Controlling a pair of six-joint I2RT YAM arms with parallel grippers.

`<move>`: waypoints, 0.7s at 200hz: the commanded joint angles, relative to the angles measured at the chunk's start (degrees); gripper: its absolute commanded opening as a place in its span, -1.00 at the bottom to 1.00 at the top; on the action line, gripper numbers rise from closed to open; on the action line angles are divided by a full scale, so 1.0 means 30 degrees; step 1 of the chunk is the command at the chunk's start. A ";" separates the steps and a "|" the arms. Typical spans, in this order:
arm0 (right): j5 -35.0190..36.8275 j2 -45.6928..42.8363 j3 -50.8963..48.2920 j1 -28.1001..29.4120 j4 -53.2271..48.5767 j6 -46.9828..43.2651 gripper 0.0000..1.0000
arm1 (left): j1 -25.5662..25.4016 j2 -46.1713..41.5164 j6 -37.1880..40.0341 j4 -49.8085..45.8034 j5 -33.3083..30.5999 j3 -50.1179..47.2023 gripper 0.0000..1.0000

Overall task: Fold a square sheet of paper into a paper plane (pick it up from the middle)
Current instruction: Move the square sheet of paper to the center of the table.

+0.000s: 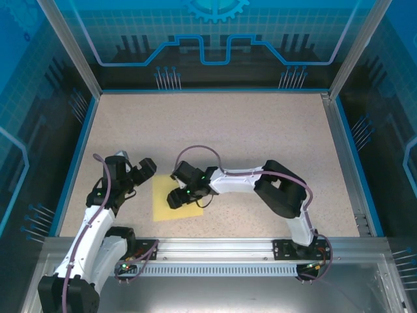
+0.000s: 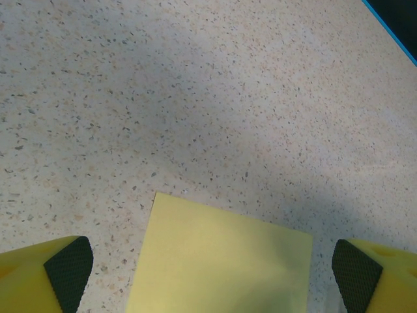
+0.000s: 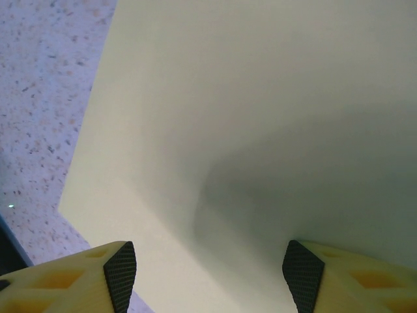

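Top external view: the square sheet of paper (image 1: pixel 168 201) lies flat on the speckled table (image 1: pixel 260 143), close to the near edge and left of the middle. No folds are visible in it. This view gives both arms whole.

The left arm rises from its base at the near left corner and reaches forward. The left claw (image 1: pixel 140 179) sits just beside the sheet's left edge. The right arm runs from its base on the near edge, bends at the elbow and stretches leftward, low over the table. The right claw (image 1: pixel 182 197) is above the sheet's right half, hiding part of it.

Left wrist view: detail the top view lacks. The left claw (image 2: pixel 212 270) stands wide, its pads (image 2: pixel 68 270) far apart at the lower corners. Between them one edge and two corners of the sheet (image 2: pixel 221 261) show, flat on the table (image 2: pixel 195 98). Nothing is held.

Right wrist view: the right claw (image 3: pixel 212 274) is right over the sheet (image 3: pixel 260 130), with yellow paper across most of the view and a strip of table (image 3: pixel 39 98) at the left. The pads (image 3: pixel 120 274) stand apart at a moderate gap, with paper lying between and beneath them and no grip on it. Whether the tips touch the paper I cannot tell. A soft shadow falls on the sheet ahead of the claw.
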 commanded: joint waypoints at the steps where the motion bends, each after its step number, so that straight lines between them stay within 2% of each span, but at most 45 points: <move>1: 0.1075 -0.0379 -0.2264 -0.1407 -0.1938 -0.0037 0.34 | -0.0027 0.0114 -0.0140 -0.0083 0.1040 -0.0180 0.97; 56: 0.1591 -0.3508 -0.5231 -0.4275 -0.2915 -0.1913 0.36 | -0.0038 0.1027 -0.0148 0.0700 0.3311 -0.0092 0.97; 80: 0.2208 -0.4806 -0.5485 -0.4705 -0.3483 -0.2268 0.39 | -0.0056 0.1491 -0.0056 0.0980 0.3900 -0.0063 0.97; 112: 0.1425 -0.5630 -0.4570 -0.3763 -0.2938 -0.3192 0.40 | -0.0198 0.2190 -0.0205 0.1718 0.4568 -0.0054 0.97; 140: -0.0457 -0.4431 -0.2761 -0.2858 -0.2218 -0.4123 0.35 | -0.0415 0.2674 -0.0065 0.1577 0.4540 0.0142 0.97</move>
